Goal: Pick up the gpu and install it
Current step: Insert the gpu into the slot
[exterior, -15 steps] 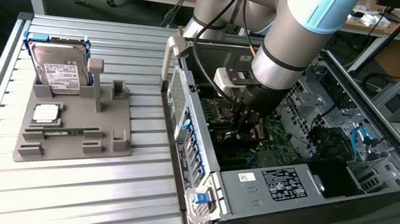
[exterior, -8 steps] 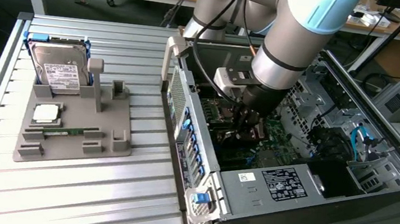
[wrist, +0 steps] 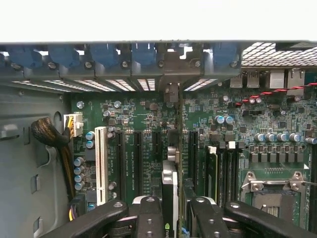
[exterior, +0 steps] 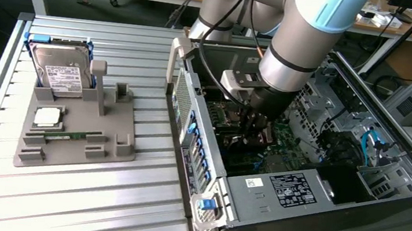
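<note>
In the wrist view the gpu [wrist: 169, 181] stands edge-on over the green motherboard [wrist: 143, 124], running between the long black slots toward the case's rear wall. Its metal end bracket [wrist: 171, 67] sits at the rear slot openings, among the blue clips. My gripper [wrist: 176, 208] is shut on the card, with one black finger [wrist: 148, 215] on each side of it. I cannot tell whether the card's edge is seated in a slot. In the exterior view my gripper [exterior: 258, 121] reaches down inside the open computer case [exterior: 198, 120], and the card is mostly hidden beneath it.
A grey fixture [exterior: 121, 141] on the slatted table holds a silver hard drive [exterior: 60, 70], a processor chip [exterior: 48, 115] and a green memory stick [exterior: 71, 134]. Inside the case are a white slot [wrist: 101, 163], a cable bundle [wrist: 47, 134], the processor socket [wrist: 275, 186] and the power supply [exterior: 291, 189].
</note>
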Controlling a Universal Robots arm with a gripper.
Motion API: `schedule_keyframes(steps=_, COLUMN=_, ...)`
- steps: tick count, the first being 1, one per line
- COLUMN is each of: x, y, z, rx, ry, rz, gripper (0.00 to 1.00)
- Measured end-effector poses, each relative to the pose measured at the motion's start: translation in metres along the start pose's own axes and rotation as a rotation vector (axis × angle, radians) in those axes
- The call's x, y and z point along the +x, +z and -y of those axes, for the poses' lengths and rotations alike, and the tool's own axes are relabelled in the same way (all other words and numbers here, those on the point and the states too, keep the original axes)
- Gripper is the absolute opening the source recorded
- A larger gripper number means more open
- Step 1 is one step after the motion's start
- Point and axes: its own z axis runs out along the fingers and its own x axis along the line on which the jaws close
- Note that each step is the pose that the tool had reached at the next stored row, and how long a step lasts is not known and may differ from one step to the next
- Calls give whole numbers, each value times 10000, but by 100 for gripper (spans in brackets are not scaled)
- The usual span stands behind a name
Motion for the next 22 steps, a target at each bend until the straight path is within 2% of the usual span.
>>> schedule_keyframes(steps=6, x=-1, y=17, z=2, rx=-6, ry=-1, rz=159, gripper=27)
schedule_keyframes(steps=9, x=-1, y=31, z=3, rx=-12, ry=-3, rz=286, gripper=27)
schedule_keyframes(steps=13, x=-1, y=37, z=3, rx=-13, ry=-3, rz=372, gripper=27)
schedule_keyframes(steps=20, x=-1, y=40, z=3, rx=-11, ry=-3, rz=379, gripper=27)
schedule_keyframes(steps=22, x=-3, y=47, z=3, rx=-6, ry=0, rz=400, gripper=27)
